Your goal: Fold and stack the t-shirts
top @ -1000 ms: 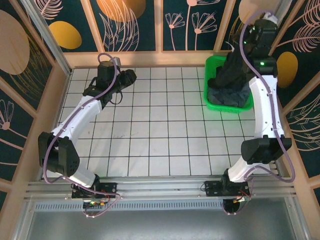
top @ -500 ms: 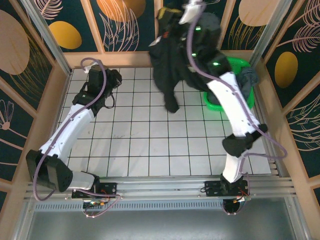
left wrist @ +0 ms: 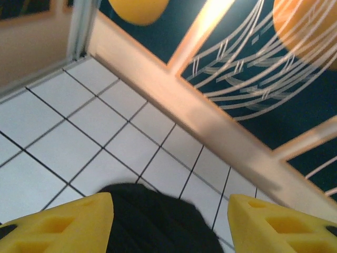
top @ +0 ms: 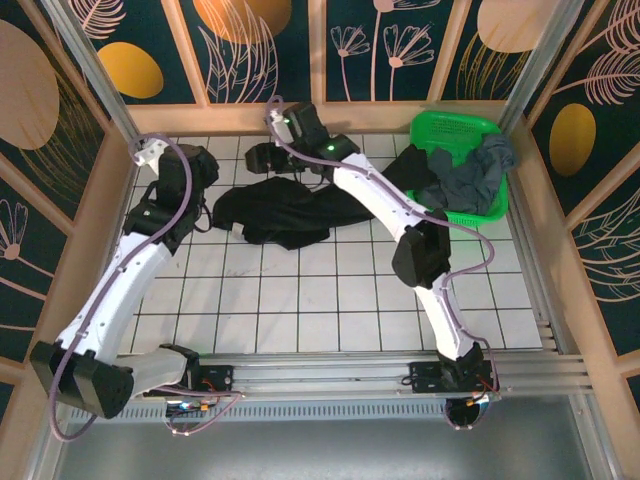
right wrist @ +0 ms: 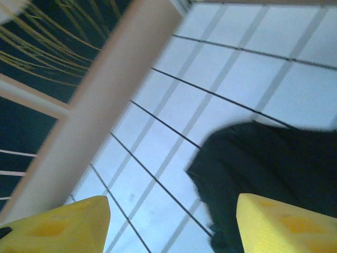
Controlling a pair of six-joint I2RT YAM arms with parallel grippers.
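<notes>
The near half of the white tiled table lies bare, and ample flat room for spreading and folding is offered there. Nothing folded or stacked is seen on it, so the task is judged to be at an early stage.

Further back, the plain black cloth t-shirt is found crumpled in a long heap on the tiles, unfolded. At its left end the left gripper is held low, its yellow fingers spread wide with black cloth below the gap and nothing clamped. At the far side of the heap the right gripper is likewise held open and empty, the cloth's edge lying just beside it.

In the far right corner the dark slate grey t-shirt is draped over the wall of the green plastic mesh basket and remains to be fetched, flattened and folded.

Beyond both grippers the pale wooden rail is close, so little room is left at the far edge.
</notes>
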